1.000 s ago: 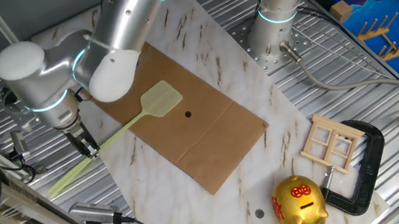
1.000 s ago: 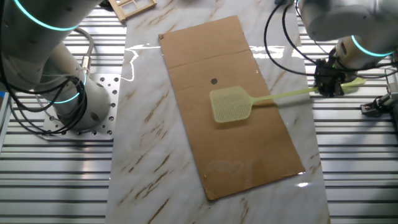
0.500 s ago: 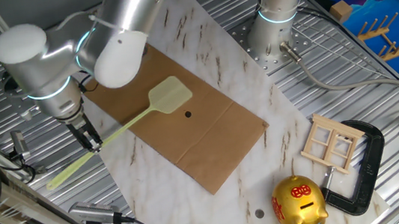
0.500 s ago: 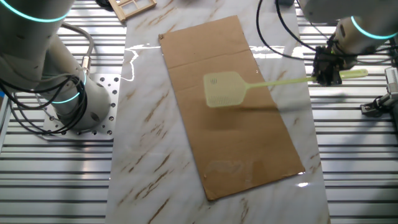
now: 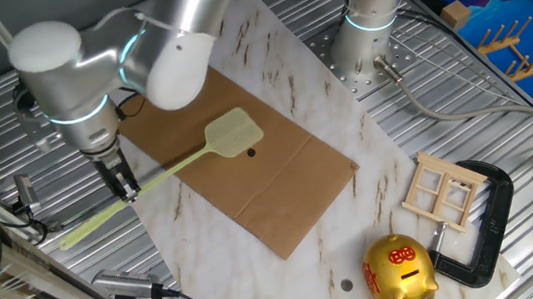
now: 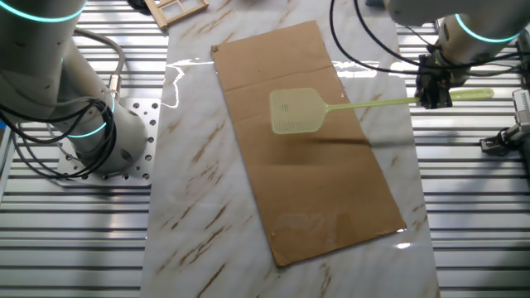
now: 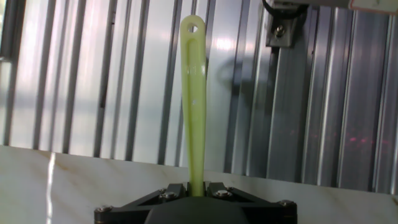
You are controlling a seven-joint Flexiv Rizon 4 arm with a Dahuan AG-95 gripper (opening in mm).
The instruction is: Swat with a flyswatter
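Observation:
The pale yellow-green flyswatter [image 5: 158, 172] is held by its handle, its mesh head [image 5: 235, 134] lifted above the brown sheet [image 5: 250, 177]. The head covers or sits just beside a small dark spot [image 5: 252, 152] on the sheet. My gripper [image 5: 127, 186] is shut on the handle beyond the sheet's edge. In the other fixed view the gripper [image 6: 432, 89] grips the handle at the right and the head [image 6: 294, 112] hovers over the sheet [image 6: 306, 157], casting a shadow. In the hand view the handle end [image 7: 193, 93] sticks up from the closed jaws [image 7: 198, 190].
A second arm's base [image 5: 367, 42] stands at the back. A golden piggy bank [image 5: 398, 273], a black clamp [image 5: 487, 225] and a small wooden frame [image 5: 442, 190] lie at the front right. Ribbed metal table [image 5: 507, 142] surrounds the marble board [image 5: 207, 247].
The gripper has moved along with the flyswatter; the head has risen off the sheet and shifted over toward the dark spot.

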